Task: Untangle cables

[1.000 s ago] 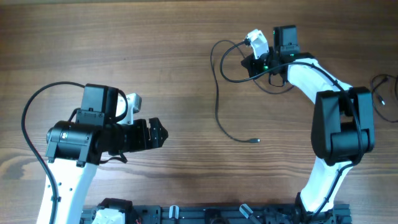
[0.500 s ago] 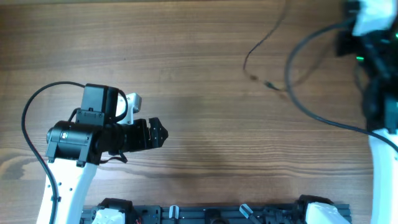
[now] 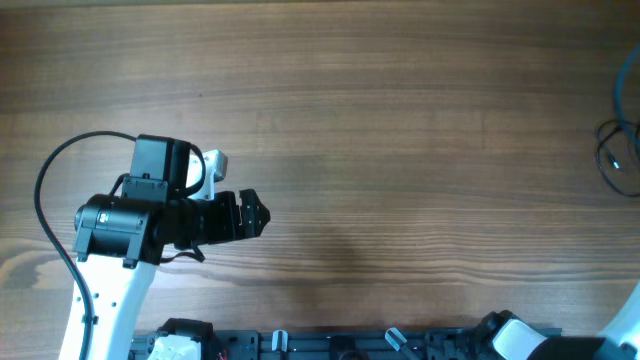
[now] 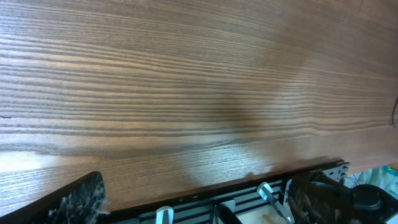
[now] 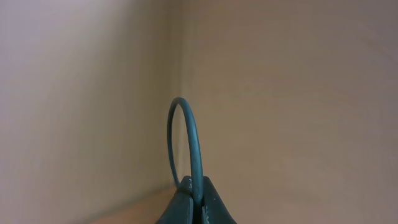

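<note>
Okay, my right gripper clenches a thin dark-green cable loop, held up clear of the brown wooden surface; left gripper released, idle. Best lift slowly so tangles shake free.

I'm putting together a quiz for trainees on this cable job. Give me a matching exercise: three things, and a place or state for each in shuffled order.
Things:
1 left hand
2 right hand
3 loose cables

States:
A lying at the table's right edge
B fingers wide apart, holding nothing
C pinching a greenish cable loop

Pairs: 1-B; 2-C; 3-A
</note>
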